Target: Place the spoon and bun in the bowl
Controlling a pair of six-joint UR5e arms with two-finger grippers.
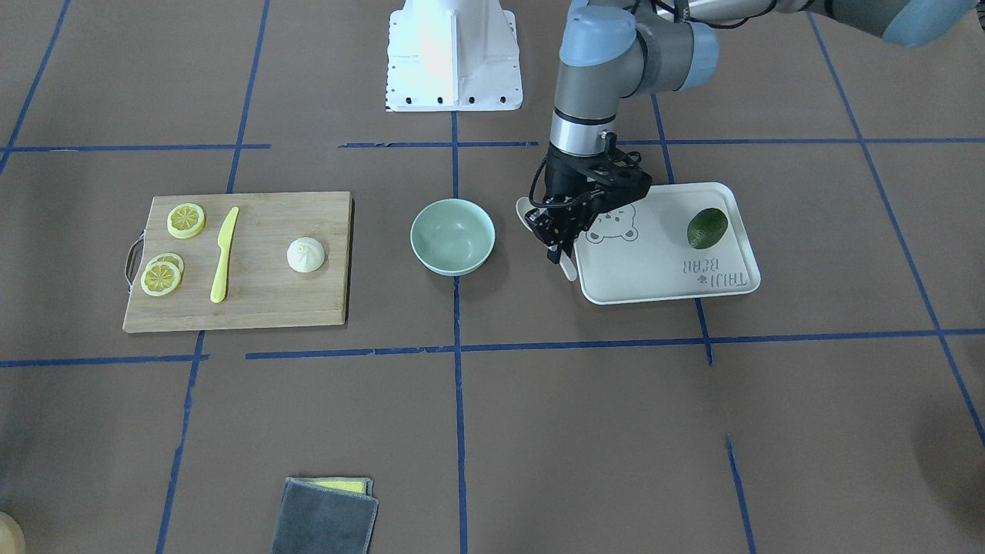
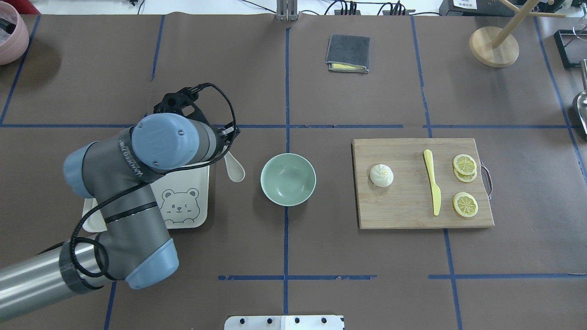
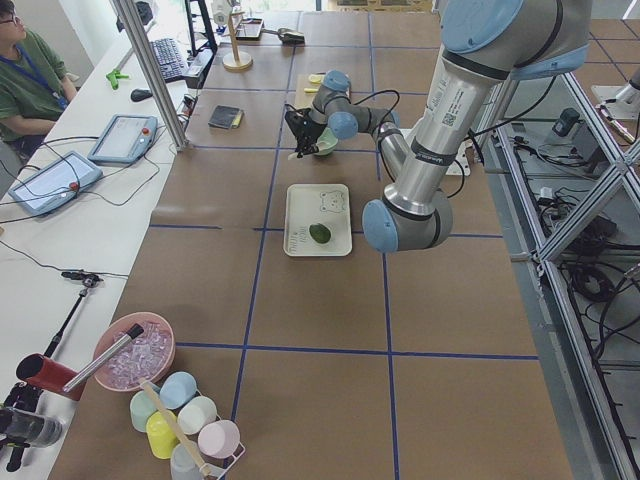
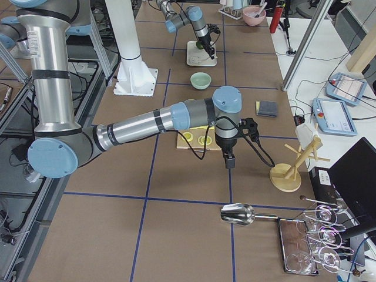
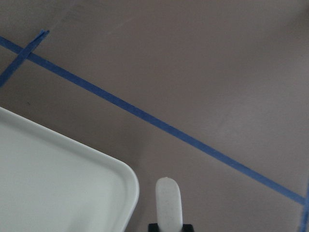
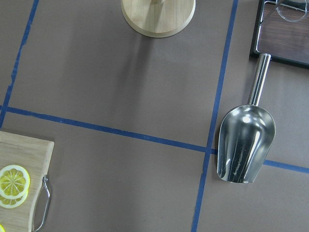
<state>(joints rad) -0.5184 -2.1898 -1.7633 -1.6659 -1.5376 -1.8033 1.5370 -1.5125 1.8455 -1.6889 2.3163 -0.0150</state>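
Note:
The pale mint-green bowl (image 1: 452,236) stands at the table's middle, also in the overhead view (image 2: 288,178). The off-white spoon (image 1: 524,209) is in my left gripper (image 1: 555,245), which is shut on it between the bowl and the white tray (image 1: 669,269). Its scoop shows in the overhead view (image 2: 235,168) and its handle end in the left wrist view (image 5: 168,200). The white pleated bun (image 1: 306,255) sits on the wooden cutting board (image 1: 262,300). My right gripper (image 4: 228,161) hangs past the board's outer end; I cannot tell if it is open or shut.
A dark green avocado (image 1: 706,228) lies on the tray. A yellow knife (image 1: 224,254) and lemon slices (image 1: 185,220) lie on the board. A folded grey cloth (image 1: 327,515) lies on the operators' side. A metal scoop (image 6: 244,145) and a wooden stand (image 6: 158,14) sit below the right wrist.

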